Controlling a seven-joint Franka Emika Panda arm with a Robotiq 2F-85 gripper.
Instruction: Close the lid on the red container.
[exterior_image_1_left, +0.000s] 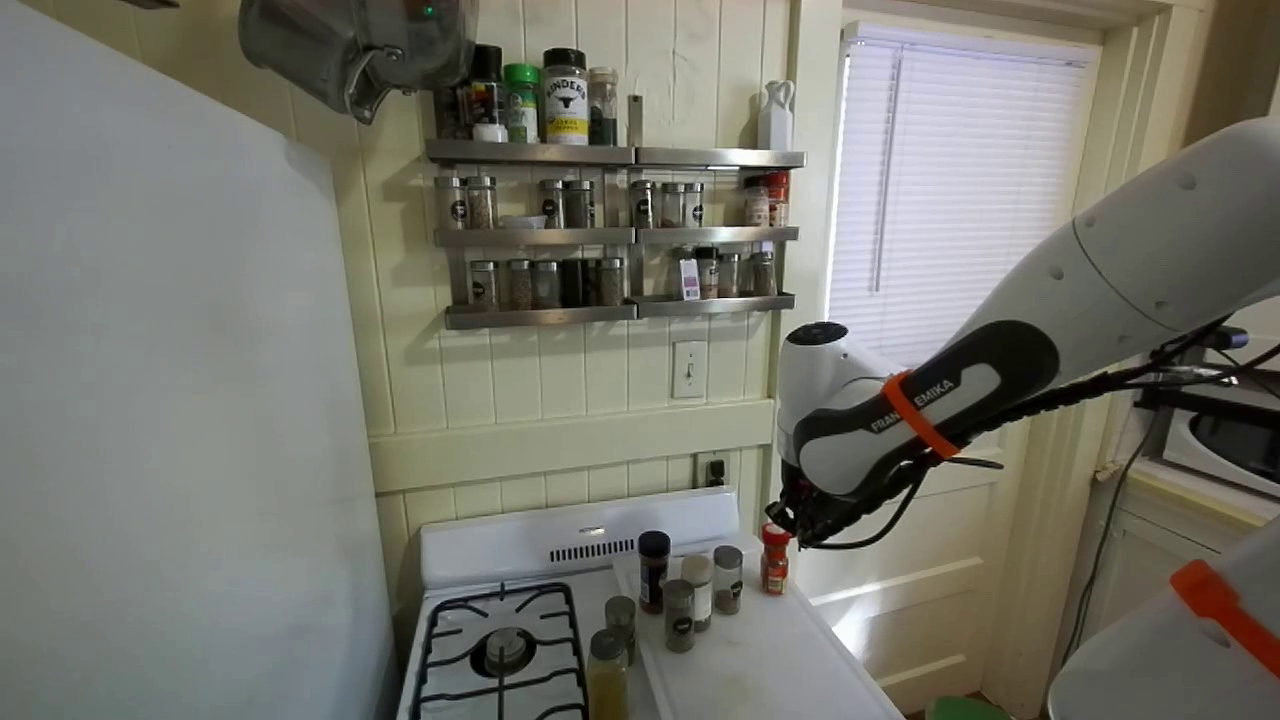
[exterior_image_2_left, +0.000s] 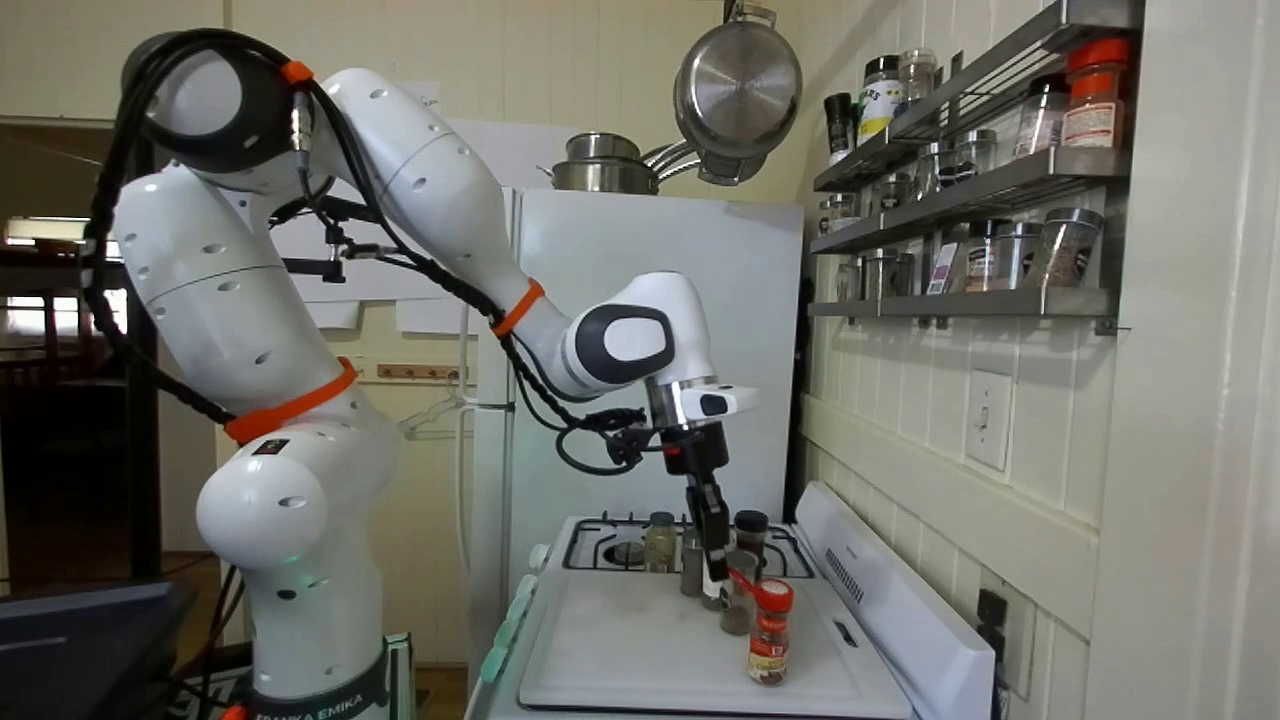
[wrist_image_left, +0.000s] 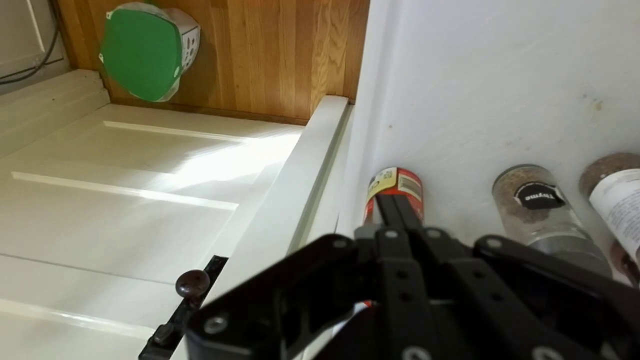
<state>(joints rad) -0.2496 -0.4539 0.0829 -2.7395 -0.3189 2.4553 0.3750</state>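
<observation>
Red jar (exterior_image_2_left: 769, 640): upright on the white bench (exterior_image_2_left: 630, 640), lower right of the frame in an exterior view; partly hidden behind the claw (wrist_image_left: 394, 203) in the wrist view.
Jar lid (exterior_image_2_left: 774, 597): red, its flap (exterior_image_2_left: 741, 578) raised and jutting toward the left of the frame.
Claw: closed, its two fingers (wrist_image_left: 407, 215) together; tips near the flap in an exterior view, though whether they touch it cannot be told.
Robot arm (exterior_image_1_left: 1130, 250): extends from the right edge of an exterior view.
Thyme bottle (wrist_image_left: 535, 205): right side of the wrist view, apart from the red jar.
Yellow bottle (exterior_image_1_left: 607, 680): bottom edge of an exterior view, just right of the burner grate (exterior_image_1_left: 500, 682).
Wall shelves (exterior_image_1_left: 530, 237): upper middle of an exterior view, carrying spice bottles (exterior_image_1_left: 566, 100).
</observation>
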